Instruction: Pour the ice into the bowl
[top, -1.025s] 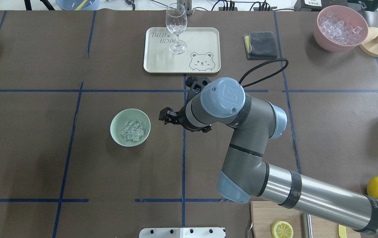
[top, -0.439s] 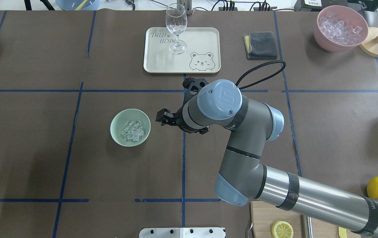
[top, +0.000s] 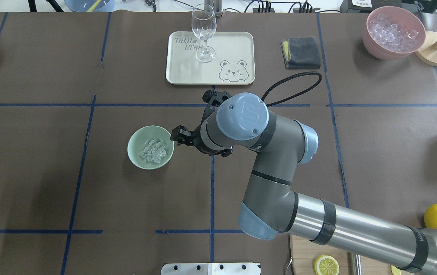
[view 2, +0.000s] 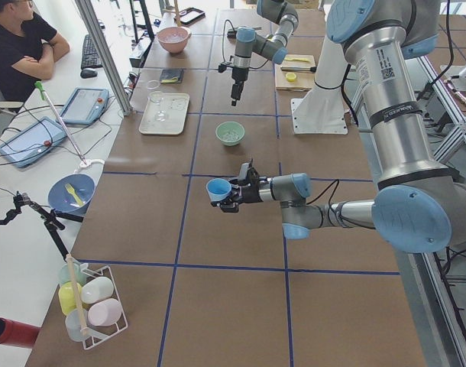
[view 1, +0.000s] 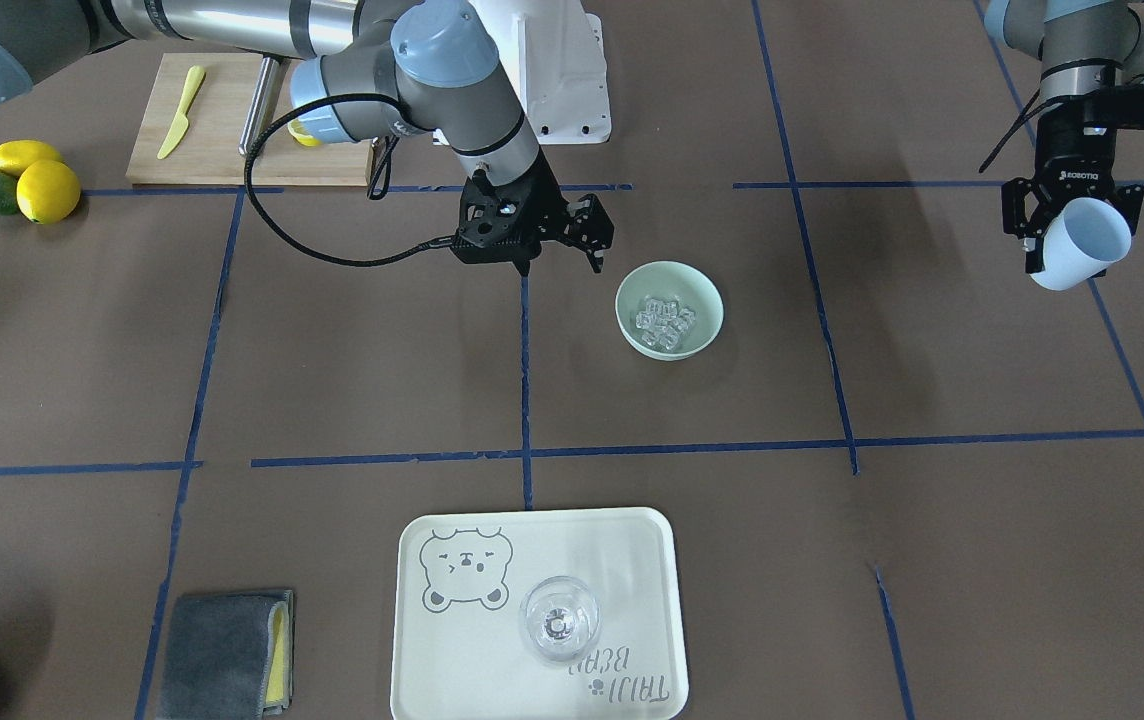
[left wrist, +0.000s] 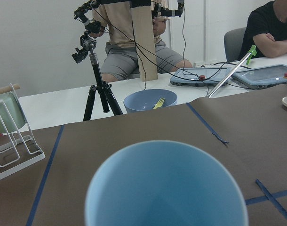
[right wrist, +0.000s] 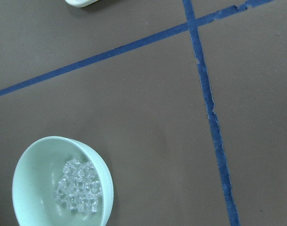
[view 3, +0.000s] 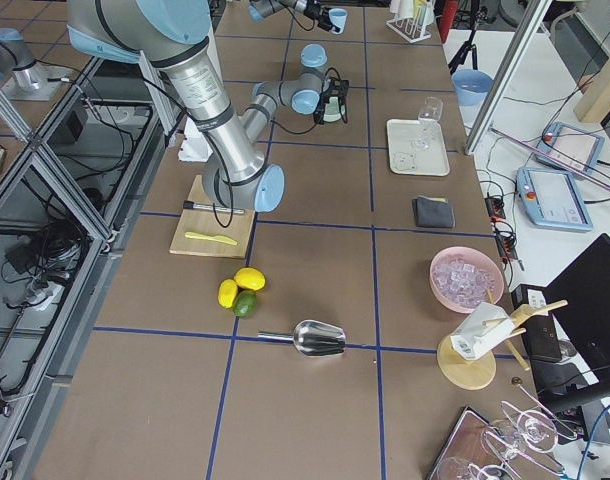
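The mint-green bowl (top: 137,138) stands left of the table's middle with the ice (top: 152,151) lying in it. Both also show in the front view, bowl (view 1: 674,350) and ice (view 1: 664,318), and in the right wrist view, bowl (right wrist: 30,181) and ice (right wrist: 77,187). My right gripper (top: 177,137) is open and empty, just beside the bowl's right rim; it also shows in the front view (view 1: 594,238). My left gripper (view 1: 1060,228) is far off at the table's left side, shut on a light-blue cup (view 1: 1084,250) that is about upright. The cup (left wrist: 167,188) looks empty inside.
A cream tray (top: 237,42) with a wine glass (top: 203,32) is at the back middle. A grey cloth (top: 301,52) and a pink bowl (top: 371,44) of ice are at the back right. A cutting board with a lemon slice (top: 326,265) is at the front right.
My right gripper has moved left, closer to the bowl's rim. My left gripper with the cup has stayed at the left edge. The bowl and ice have not moved.
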`<action>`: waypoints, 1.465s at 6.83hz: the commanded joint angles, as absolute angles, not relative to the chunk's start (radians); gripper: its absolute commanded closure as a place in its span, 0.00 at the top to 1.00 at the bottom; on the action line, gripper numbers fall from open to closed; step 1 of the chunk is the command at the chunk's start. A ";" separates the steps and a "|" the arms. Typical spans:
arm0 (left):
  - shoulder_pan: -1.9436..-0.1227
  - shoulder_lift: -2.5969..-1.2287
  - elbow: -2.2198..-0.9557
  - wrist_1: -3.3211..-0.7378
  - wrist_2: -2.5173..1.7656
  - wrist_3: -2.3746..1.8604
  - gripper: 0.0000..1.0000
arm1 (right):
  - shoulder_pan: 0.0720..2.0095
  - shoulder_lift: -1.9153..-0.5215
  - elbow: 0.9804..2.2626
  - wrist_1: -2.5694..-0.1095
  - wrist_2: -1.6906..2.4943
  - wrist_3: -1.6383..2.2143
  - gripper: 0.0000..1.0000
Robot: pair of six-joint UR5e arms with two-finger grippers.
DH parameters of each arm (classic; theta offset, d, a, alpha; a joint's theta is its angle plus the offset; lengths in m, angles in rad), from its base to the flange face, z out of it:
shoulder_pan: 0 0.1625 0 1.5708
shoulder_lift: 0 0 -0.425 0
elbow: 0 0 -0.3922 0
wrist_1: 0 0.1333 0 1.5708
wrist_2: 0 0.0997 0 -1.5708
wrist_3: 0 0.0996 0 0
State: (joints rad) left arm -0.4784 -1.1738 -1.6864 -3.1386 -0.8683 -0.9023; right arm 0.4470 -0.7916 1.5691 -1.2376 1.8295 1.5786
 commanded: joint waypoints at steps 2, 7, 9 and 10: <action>-0.477 -1.186 -1.683 -3.132 -0.853 -0.922 0.00 | 0.416 -0.596 1.294 -1.239 1.748 1.489 1.00; -0.477 -1.187 -1.681 -3.132 -0.853 -0.919 0.00 | 0.399 -0.592 1.224 -1.238 1.740 1.448 0.00; -0.477 -1.190 -1.681 -3.111 -0.853 -0.920 0.00 | 0.397 -0.592 1.226 -1.238 1.747 1.448 0.00; -0.477 -1.198 -1.678 -3.106 -0.851 -0.922 0.00 | 0.397 -0.591 1.227 -1.236 1.750 1.447 0.00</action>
State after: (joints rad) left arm -0.4771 -1.1920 -1.6801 -3.1153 -0.8525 -0.9207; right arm 0.3978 -0.5909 1.2263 -1.2374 1.7463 1.4480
